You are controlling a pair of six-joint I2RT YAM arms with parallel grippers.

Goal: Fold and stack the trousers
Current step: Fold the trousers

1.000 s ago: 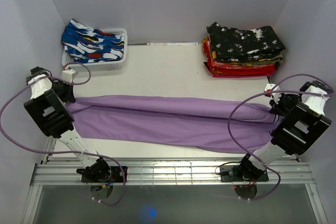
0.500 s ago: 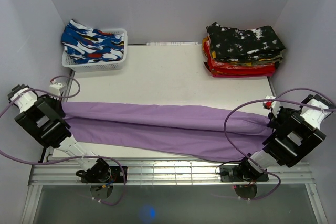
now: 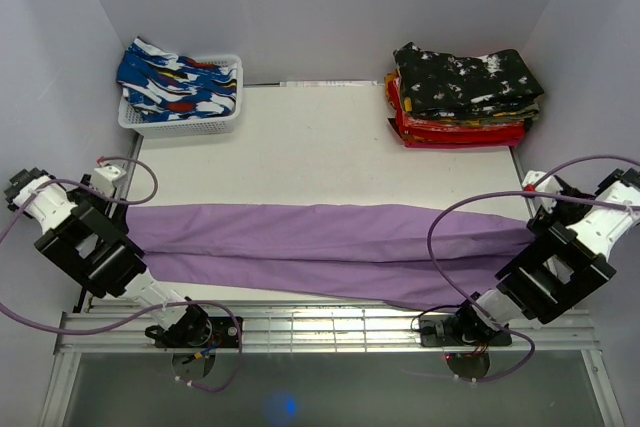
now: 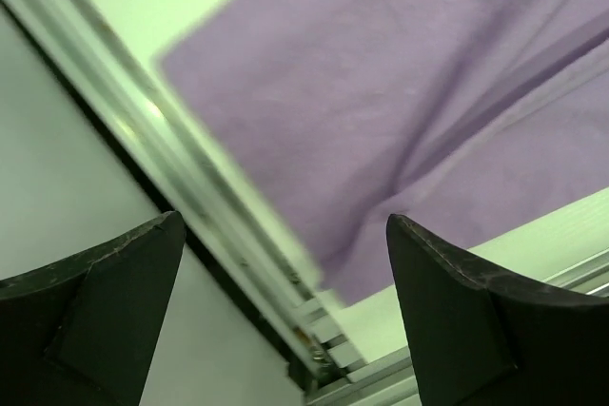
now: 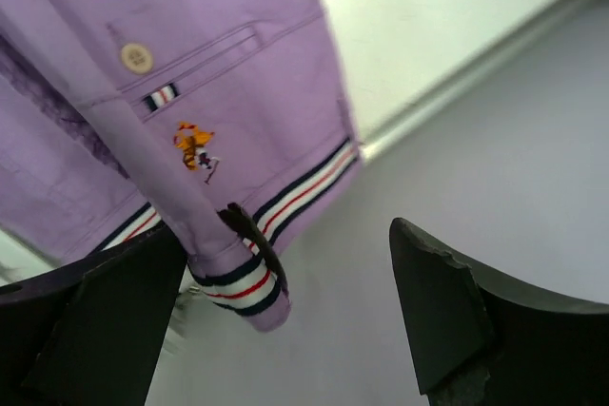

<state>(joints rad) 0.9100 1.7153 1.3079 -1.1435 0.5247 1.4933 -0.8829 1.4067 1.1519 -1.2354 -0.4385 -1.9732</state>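
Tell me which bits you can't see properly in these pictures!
- Top view: the purple trousers' ends, covered by both arms.
- Top view: the folded stack's lower pieces, hidden under the black one.
- Top view: the basket's bottom, buried under blue cloth.
- Left wrist view: trousers blurred, cut off by the edges.
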